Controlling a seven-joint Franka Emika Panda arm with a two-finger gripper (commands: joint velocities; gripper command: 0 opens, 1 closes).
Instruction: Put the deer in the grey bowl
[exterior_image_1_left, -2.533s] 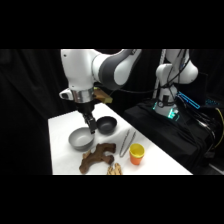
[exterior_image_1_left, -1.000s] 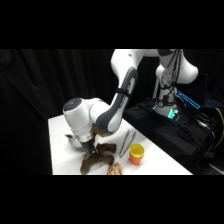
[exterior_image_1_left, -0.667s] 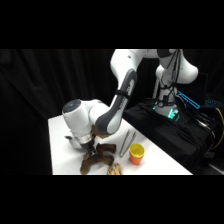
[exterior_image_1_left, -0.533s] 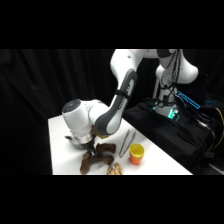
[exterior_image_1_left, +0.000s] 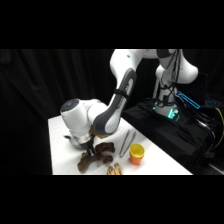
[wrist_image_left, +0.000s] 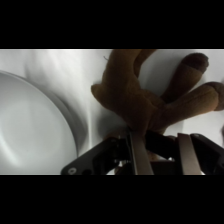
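Now, at the tabletop:
Arm: reaching down from the upper right in the side view, its white wrist housing hanging low over the near left part of the tabletop (exterior_image_1_left: 62, 155).
End effector (wrist_image_left: 160, 152): sitting right down on the deer; in the wrist view the two fingers (wrist_image_left: 137, 155) are bracketing the brown body, one on each side, with plush filling the gap between them. It is gripping the deer, fingers drawn in narrow against it.
End effector, side view (exterior_image_1_left: 90, 149): mostly hidden under the wrist housing; only the dark tip is showing where it meets the toy.
Deer (wrist_image_left: 145, 95): lying on the tabletop, limbs splaying away from the fingers toward the top and right of the wrist view. In the side view the deer (exterior_image_1_left: 100, 156) is stretching along the near edge, just below the wrist.
Bowl (wrist_image_left: 30, 130): grey, showing as a broad pale curve at the left of the wrist view, just beside the deer; whether they are touching I cannot tell. Nothing is lying in the visible part. Hidden behind the arm in the side view.
Tongs (exterior_image_1_left: 126, 141): lying right of the deer, apart from it.
Cup (exterior_image_1_left: 136, 152): orange with a yellow rim, standing just beside the tongs' near end.
Tan object (exterior_image_1_left: 114, 170): small, resting at the near edge just right of the deer.
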